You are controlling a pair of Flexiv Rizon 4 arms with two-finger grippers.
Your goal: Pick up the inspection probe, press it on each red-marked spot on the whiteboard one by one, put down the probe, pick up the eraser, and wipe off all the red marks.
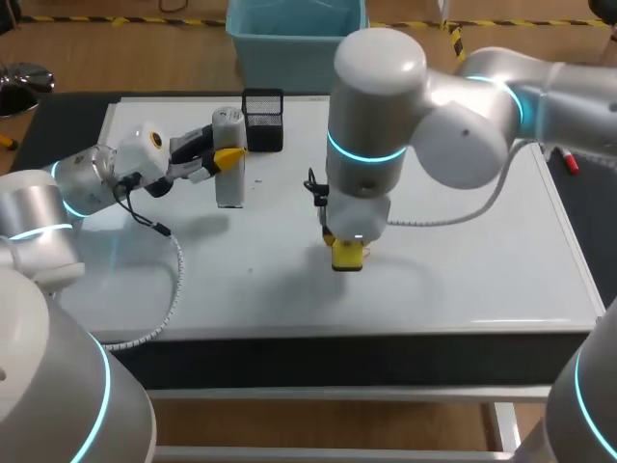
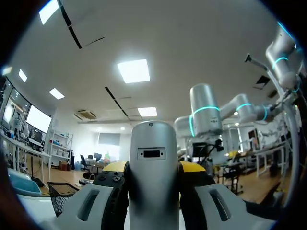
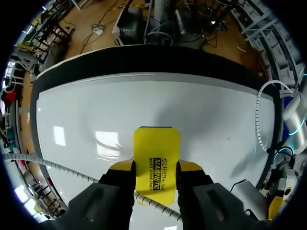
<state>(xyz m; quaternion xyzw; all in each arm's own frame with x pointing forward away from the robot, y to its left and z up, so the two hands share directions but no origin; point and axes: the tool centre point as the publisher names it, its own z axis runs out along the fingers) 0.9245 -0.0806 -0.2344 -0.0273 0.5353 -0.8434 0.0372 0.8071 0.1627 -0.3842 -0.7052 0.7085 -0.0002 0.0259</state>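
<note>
Left gripper (image 2: 153, 168): clenched on the upright probe (image 1: 229, 185), near the whiteboard's (image 1: 463, 280) far left corner, beside the mesh basket (image 1: 262, 121).
Right gripper (image 3: 154, 173): grasped the yellow eraser (image 3: 156, 146) over mid-board.

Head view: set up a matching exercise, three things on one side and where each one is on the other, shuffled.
Things:
1. inspection probe
2. eraser
3. black mesh basket

Places:
A. standing near the whiteboard's far edge
B. upright in the left gripper
C. in the right gripper, above the whiteboard

Pairs: 1-B, 2-C, 3-A
</note>
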